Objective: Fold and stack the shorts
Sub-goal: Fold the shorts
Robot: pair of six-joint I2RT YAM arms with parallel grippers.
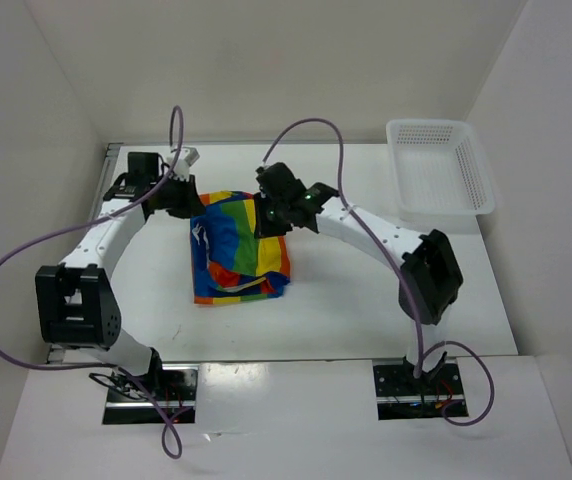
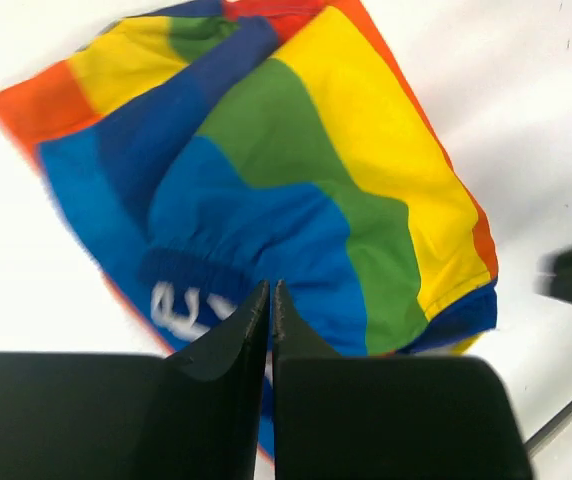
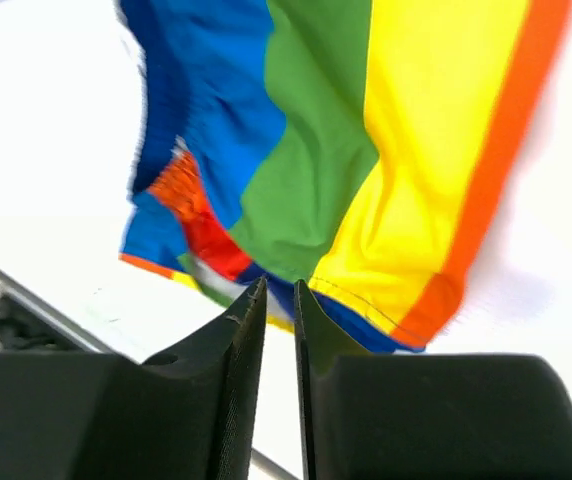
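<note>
L tool (image 2: 271, 292) & R tool (image 3: 281, 288) both about shut above rainbow shorts (image 1: 241, 250) at far edge. Shorts are bunched on white counter (image 1: 346, 300). Mesh basket (image 1: 436, 170) far right.

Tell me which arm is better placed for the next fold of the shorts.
Probably the right. The right gripper sits over the far edge of the shorts, with the hem right at its tips in its wrist view. The left gripper is only at their far-left corner.

Lab test cell: white walls (image 1: 266, 60), white table (image 1: 346, 310).
</note>
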